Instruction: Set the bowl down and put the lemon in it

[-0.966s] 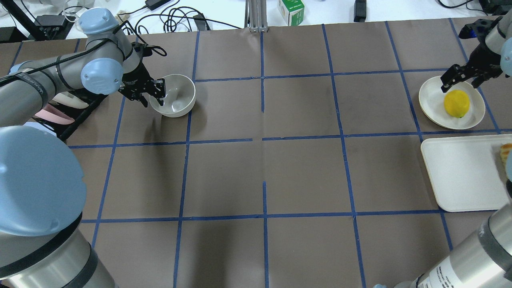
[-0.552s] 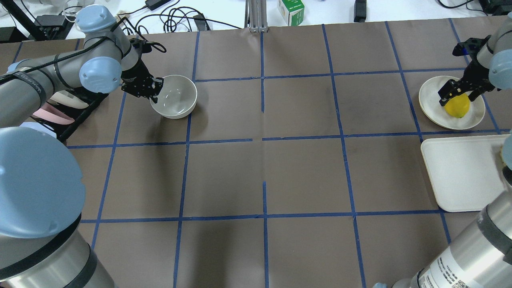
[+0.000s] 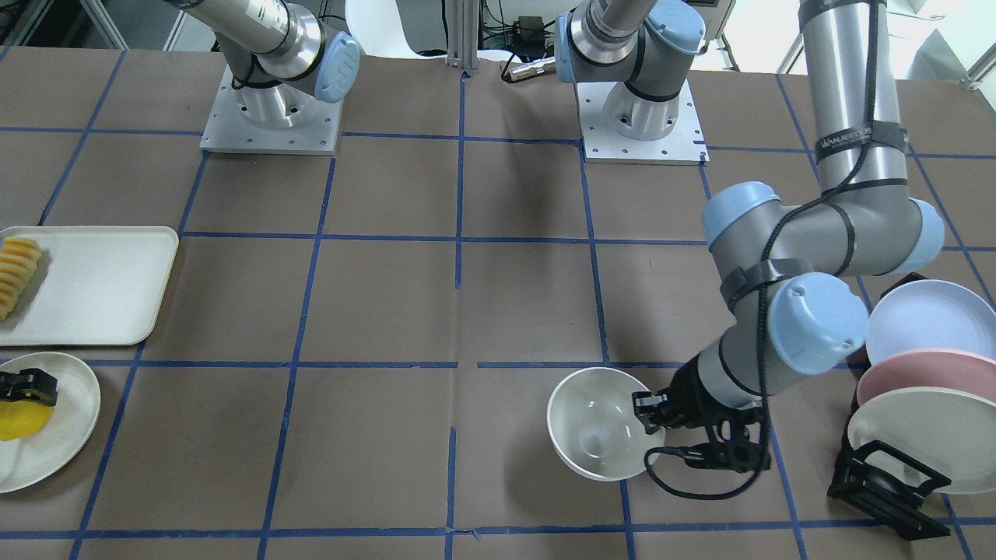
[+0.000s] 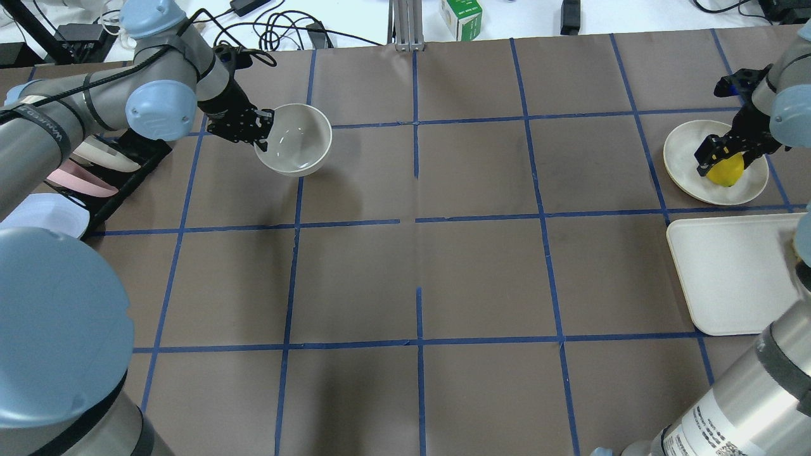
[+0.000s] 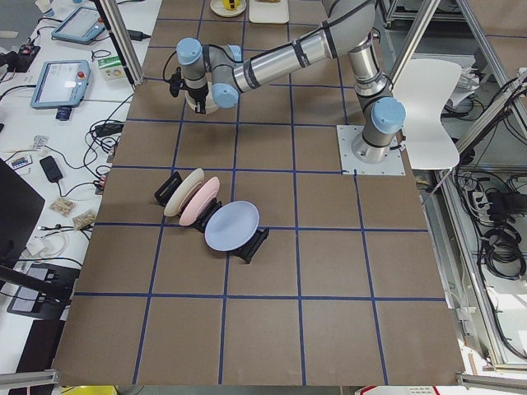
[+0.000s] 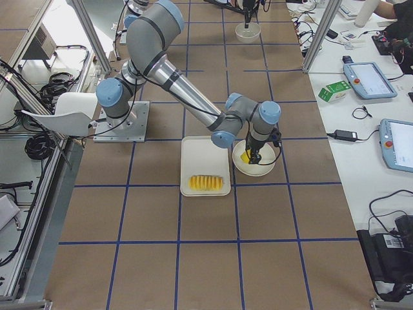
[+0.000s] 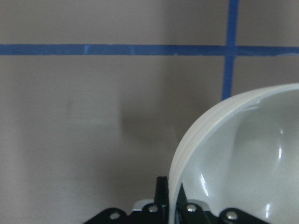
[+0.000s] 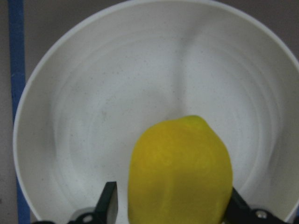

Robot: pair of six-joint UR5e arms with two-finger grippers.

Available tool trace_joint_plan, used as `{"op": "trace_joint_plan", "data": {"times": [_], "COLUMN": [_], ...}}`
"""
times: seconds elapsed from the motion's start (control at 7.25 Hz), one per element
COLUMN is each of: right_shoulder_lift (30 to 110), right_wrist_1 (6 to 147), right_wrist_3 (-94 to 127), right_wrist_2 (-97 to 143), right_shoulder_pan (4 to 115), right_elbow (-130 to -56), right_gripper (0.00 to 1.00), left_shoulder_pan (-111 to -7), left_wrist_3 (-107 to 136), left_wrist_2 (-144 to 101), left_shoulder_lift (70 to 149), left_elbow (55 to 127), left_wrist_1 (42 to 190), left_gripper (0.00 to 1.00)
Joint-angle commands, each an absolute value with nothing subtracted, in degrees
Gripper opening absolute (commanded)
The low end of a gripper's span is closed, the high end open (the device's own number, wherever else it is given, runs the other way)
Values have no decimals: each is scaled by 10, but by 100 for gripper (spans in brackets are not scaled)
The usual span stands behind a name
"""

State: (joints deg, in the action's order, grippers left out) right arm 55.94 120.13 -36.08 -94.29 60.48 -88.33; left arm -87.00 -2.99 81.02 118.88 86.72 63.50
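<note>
The off-white bowl [image 4: 294, 140] hangs slightly tilted a little above the table at the far left. My left gripper [image 4: 260, 133] is shut on its near-left rim. The bowl also shows in the front view [image 3: 595, 432] and the left wrist view [image 7: 243, 158]. The yellow lemon [image 4: 727, 171] lies on a flat off-white plate [image 4: 683, 158] at the far right. My right gripper [image 4: 722, 155] is low over the lemon, open, one finger on each side. In the right wrist view the lemon [image 8: 180, 168] sits between the fingers [image 8: 110, 205] with a small gap on the left.
A white tray [image 4: 728, 278] lies in front of the plate, with a ridged bread roll at its outer end. A black rack with several plates [image 3: 922, 373] stands left of the bowl. Blue tape lines grid the brown table.
My left gripper has lifted the bowl and carried it to the right, away from the rack. My right gripper has come down from behind the lemon to straddle it.
</note>
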Motion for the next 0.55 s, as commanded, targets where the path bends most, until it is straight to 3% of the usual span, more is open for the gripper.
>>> {"op": "trace_joint_plan", "data": {"times": [0.0,0.41], "right_shoulder_lift": [565,659], "right_wrist_1": [1193,1080], "right_wrist_3": [-359,-346], "right_wrist_2": [-941,-925], "right_shoulder_pan": [605,622], "right_elbow": [-872,-853], "right_gripper": [11,13], "left_shoulder_pan": [-957,-1010], "left_wrist_3": [81,188], "left_wrist_2": [807,809], "left_shoulder_lift": [1179,1169], "left_elbow": [914,985], "left_wrist_1": [612,534], "left_gripper": [0,0]}}
